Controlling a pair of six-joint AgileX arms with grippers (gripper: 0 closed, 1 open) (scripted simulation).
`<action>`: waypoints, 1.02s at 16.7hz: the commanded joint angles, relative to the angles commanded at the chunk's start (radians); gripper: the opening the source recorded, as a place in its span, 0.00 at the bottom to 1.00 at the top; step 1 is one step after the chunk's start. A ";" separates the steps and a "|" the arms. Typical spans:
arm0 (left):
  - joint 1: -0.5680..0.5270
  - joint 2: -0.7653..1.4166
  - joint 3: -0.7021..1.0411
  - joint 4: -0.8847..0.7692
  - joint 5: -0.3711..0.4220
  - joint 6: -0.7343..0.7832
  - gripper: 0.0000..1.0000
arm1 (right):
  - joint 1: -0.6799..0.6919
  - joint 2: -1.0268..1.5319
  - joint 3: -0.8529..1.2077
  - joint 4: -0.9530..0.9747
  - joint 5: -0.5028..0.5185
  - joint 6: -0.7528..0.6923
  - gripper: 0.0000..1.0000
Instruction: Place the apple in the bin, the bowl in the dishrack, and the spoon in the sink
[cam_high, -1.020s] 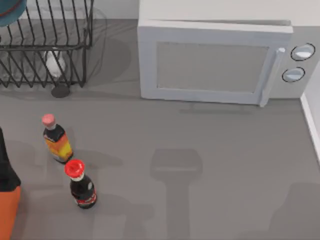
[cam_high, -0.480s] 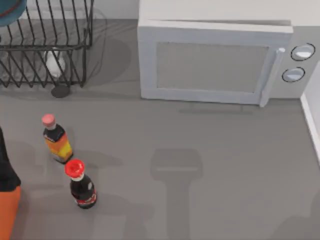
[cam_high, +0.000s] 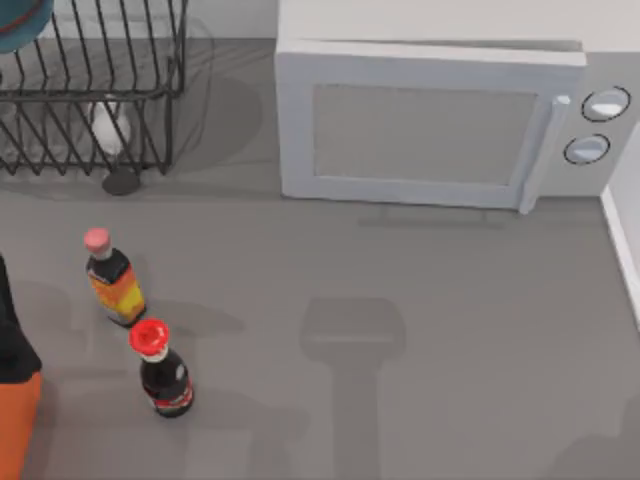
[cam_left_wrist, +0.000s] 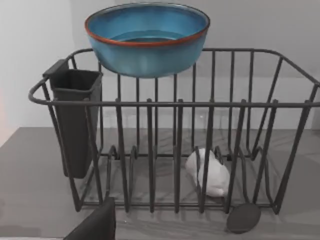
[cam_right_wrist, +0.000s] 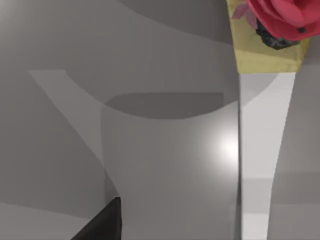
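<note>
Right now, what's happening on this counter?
A two-armed robot is tidying a kitchen counter. The teal bowl sits on the top rim of the black dishrack, at the counter's back left. Nothing is being held in these views. Two sauce bottles stand near the orange bin at the left edge, well in front and to the left of a white microwave.

From above we look straight down on the table (cam_high: 450, 330), while our left wrist camera faces the dishrack (cam_left_wrist: 175, 150) from the side and close, a rack the top view shares at its left corner, and our right wrist camera looks closely at grey surface.
</note>
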 joint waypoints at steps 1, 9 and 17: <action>0.000 0.000 0.000 0.000 0.000 0.000 1.00 | 0.000 0.000 0.000 0.000 0.000 0.000 0.92; 0.000 0.000 0.000 0.000 0.000 0.000 1.00 | 0.000 0.000 0.000 0.000 0.000 0.000 0.32; 0.000 0.000 0.000 0.000 0.000 0.000 1.00 | 0.000 0.000 0.000 0.000 0.000 0.000 0.00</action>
